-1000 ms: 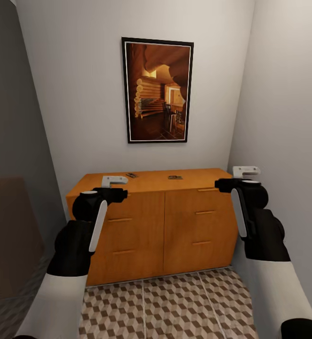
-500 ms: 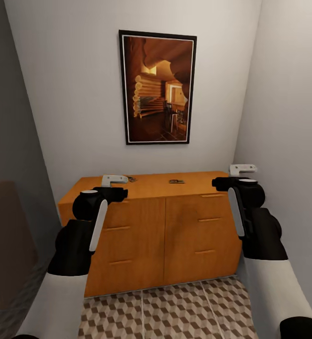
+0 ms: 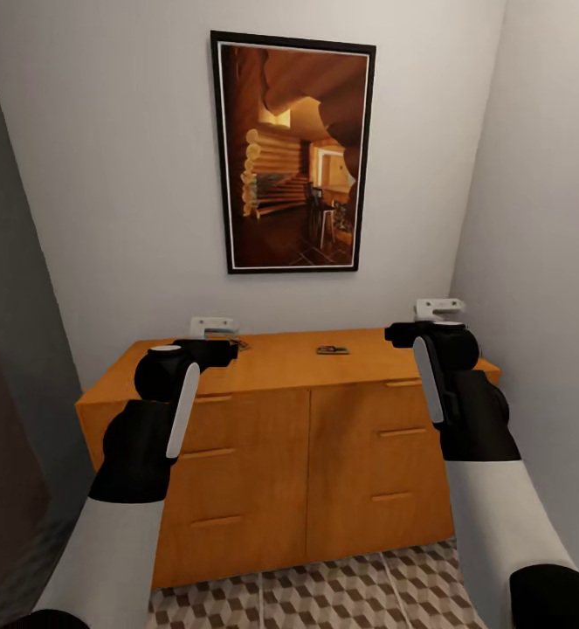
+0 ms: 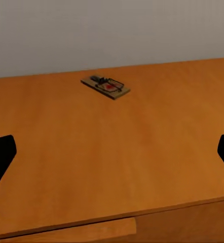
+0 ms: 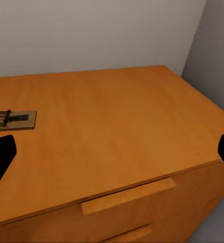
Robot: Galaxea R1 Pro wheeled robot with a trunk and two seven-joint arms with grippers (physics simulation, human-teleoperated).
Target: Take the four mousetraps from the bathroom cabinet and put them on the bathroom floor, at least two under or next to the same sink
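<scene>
Orange-brown cabinet [image 3: 306,454] straight ahead, smooth top, drawer fronts with wooden bar handles. One mousetrap [image 4: 105,87] lies flat on top, ahead of the left hand [image 3: 212,328], tan plate, dark wire, red mark, turned at an angle. A second mousetrap [image 5: 11,120] lies flat off to the left of the right hand [image 3: 438,307], near the middle of the top [image 3: 332,350]. Cube-patterned bathroom floor [image 3: 324,598] shows at the cabinet's foot.

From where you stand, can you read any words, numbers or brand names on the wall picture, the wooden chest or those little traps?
None can be read.
The framed picture: a log cabin interior, no caption.
The cabinet: plain wood, no label.
The mousetrap: a red mark only, no lettering visible.
</scene>
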